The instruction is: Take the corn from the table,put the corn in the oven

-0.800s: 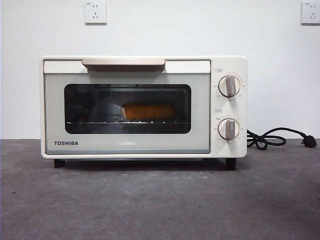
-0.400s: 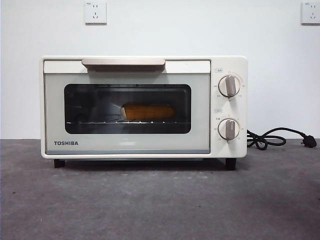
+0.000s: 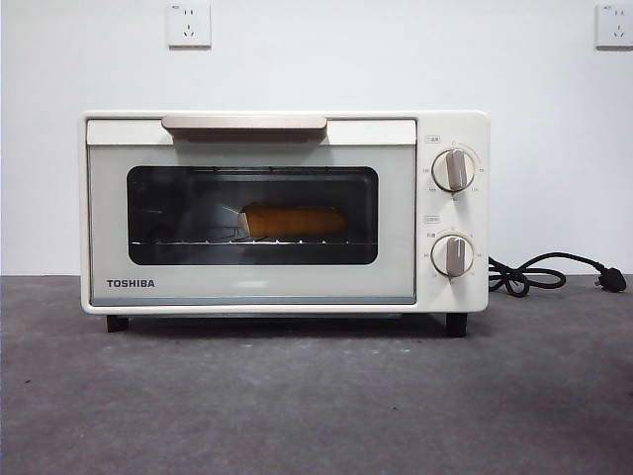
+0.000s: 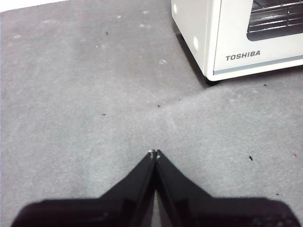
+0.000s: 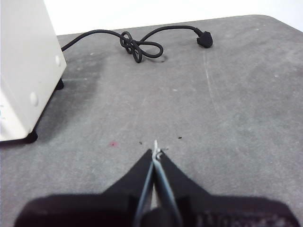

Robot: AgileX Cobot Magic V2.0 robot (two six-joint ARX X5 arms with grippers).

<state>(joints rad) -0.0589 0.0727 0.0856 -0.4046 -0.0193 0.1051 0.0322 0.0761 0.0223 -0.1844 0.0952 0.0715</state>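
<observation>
Lying on the wire rack (image 3: 198, 242) inside the oven (image 3: 285, 212), the corn (image 3: 293, 221) is seen through the dark glass window, lengthwise across the cavity and slightly right of the window's centre, with its paler end toward the left. The oven door is closed, its beige handle (image 3: 244, 123) along the top edge and the TOSHIBA lettering at the lower left of the door. Two round knobs (image 3: 455, 170) sit one above the other on the right panel, both pointers upright. The oven stands on black feet on the table (image 3: 316, 396), against a white wall carrying two sockets (image 3: 189, 24). A black power cord (image 3: 534, 274) lies coiled on the table just right of the oven, its plug unconnected and resting near the far right. In the left wrist view, the left gripper (image 4: 154, 152) is over bare table near the oven's front left corner, jaws pressed together and holding nothing. In the right wrist view, the right gripper (image 5: 156, 150) is over the table beside the oven's right side, jaws likewise closed tip to tip and empty, with the cord beyond it. Neither arm appears in the front view.
</observation>
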